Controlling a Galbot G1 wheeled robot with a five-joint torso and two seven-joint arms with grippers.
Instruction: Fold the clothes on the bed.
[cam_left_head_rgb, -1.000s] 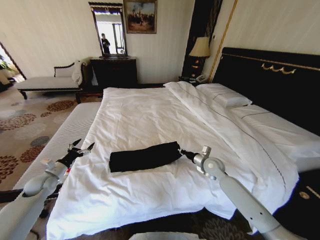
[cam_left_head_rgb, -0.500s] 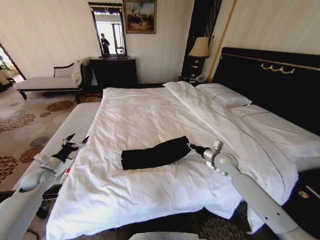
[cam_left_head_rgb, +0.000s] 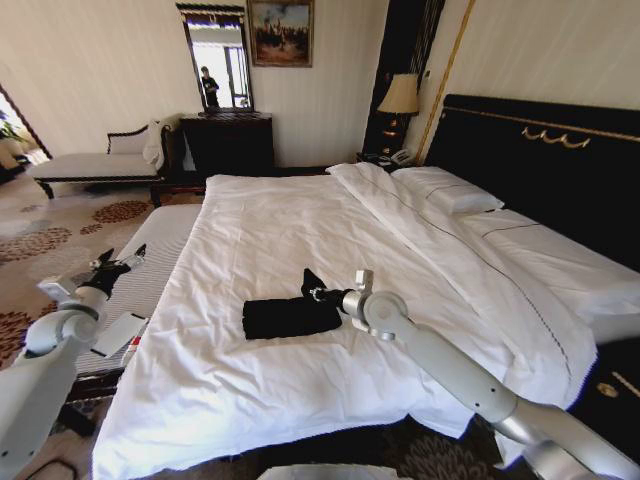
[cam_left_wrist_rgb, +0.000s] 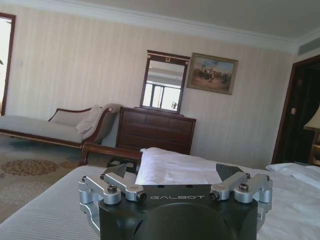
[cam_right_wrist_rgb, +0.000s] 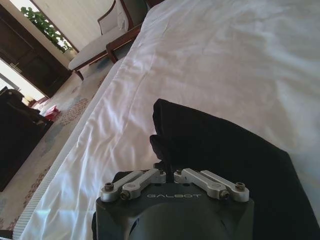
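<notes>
The clothes, one black T-shirt (cam_left_head_rgb: 285, 317), lie in a short folded bundle on the near half of the bed (cam_left_head_rgb: 280, 215), on its white duvet. My right gripper (cam_left_head_rgb: 314, 293) is over the bundle's right part, shut on a raised edge of the black cloth. In the right wrist view its fingers (cam_right_wrist_rgb: 167, 167) pinch that fold and the T-shirt (cam_right_wrist_rgb: 230, 145) spreads beneath them. My left gripper (cam_left_head_rgb: 120, 258) hangs open off the bed's left side, well away from the shirt. Its fingers (cam_left_wrist_rgb: 120, 175) stand wide apart with nothing between them.
A striped white mattress edge (cam_left_head_rgb: 150, 250) runs along the bed's left side under my left arm, with a flat white card (cam_left_head_rgb: 118, 333) on it. Pillows (cam_left_head_rgb: 445, 190) and the dark headboard (cam_left_head_rgb: 540, 160) are at the right. A chaise longue (cam_left_head_rgb: 95, 165) and dresser (cam_left_head_rgb: 228, 142) stand behind.
My right gripper has swung left with the shirt's right end, laying it over the rest, so the bundle is shorter. My left arm has drawn back to the left, off the bed.
</notes>
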